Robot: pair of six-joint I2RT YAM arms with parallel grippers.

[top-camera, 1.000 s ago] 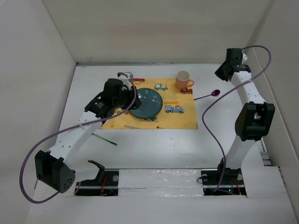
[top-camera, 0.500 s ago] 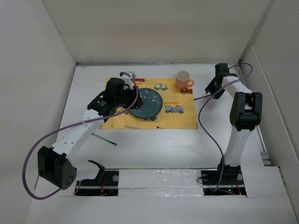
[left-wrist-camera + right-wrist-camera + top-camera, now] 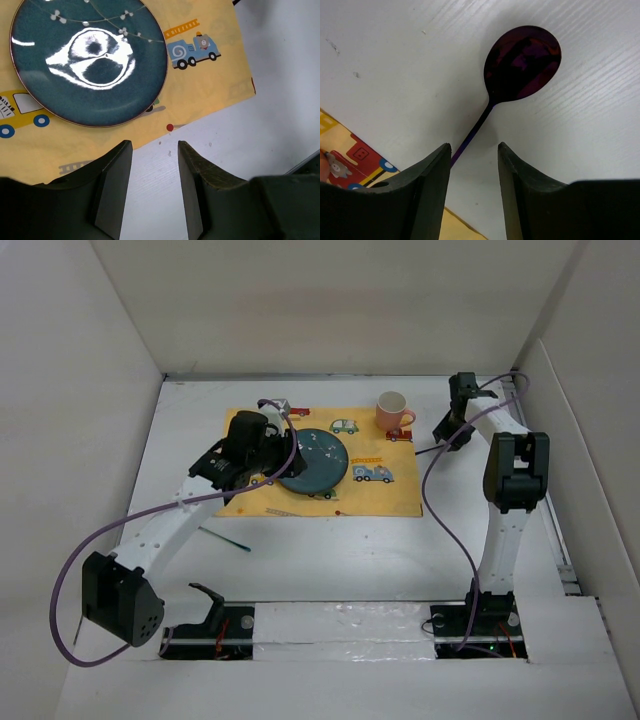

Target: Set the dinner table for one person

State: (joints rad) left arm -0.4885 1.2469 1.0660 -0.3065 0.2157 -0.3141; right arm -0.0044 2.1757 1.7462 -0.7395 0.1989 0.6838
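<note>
Right gripper (image 3: 473,148): jaws apart, purple spoon (image 3: 522,62) handle runs into the gap, bowl just ahead. Left gripper (image 3: 153,145): jaws apart over dinner table (image 3: 280,100), blue plate (image 3: 90,60) ahead.

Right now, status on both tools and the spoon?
Left tool open, empty, near plate. Right tool open, over spoon handle on dinner table. Nothing blocking.

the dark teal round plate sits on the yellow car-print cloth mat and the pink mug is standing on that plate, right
Not quite: the pink mug is not on the dark teal round plate. It stands on the yellow car-print cloth mat itself, at its far right corner, apart from the plate. The plate does sit on the mat. The top external view shows this.
</note>
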